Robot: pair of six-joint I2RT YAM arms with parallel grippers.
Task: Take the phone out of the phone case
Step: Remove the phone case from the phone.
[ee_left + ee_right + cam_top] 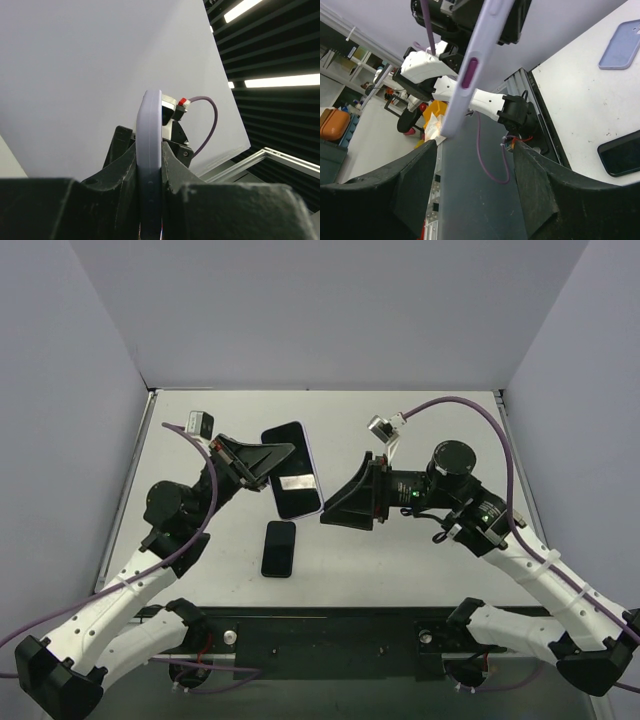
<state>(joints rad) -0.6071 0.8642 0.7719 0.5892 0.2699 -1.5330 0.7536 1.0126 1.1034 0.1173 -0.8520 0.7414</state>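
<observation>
The phone in its lavender case (296, 492) is held above the table, screen up. My left gripper (262, 462) is shut on its left long edge. In the left wrist view the case edge (150, 130) stands upright, clamped between my fingers (172, 160). My right gripper (335, 510) is open just right of the phone's near end and does not touch it. In the right wrist view the case (475, 65) slants from the top towards my left finger (420, 170), and its end hangs just above that fingertip.
A bare black phone (279, 548) lies flat on the white table (400, 570) below the held phone; it also shows in the right wrist view (622, 155). A flat lavender case (622, 45) lies on the table further left. Grey walls enclose the back and both sides.
</observation>
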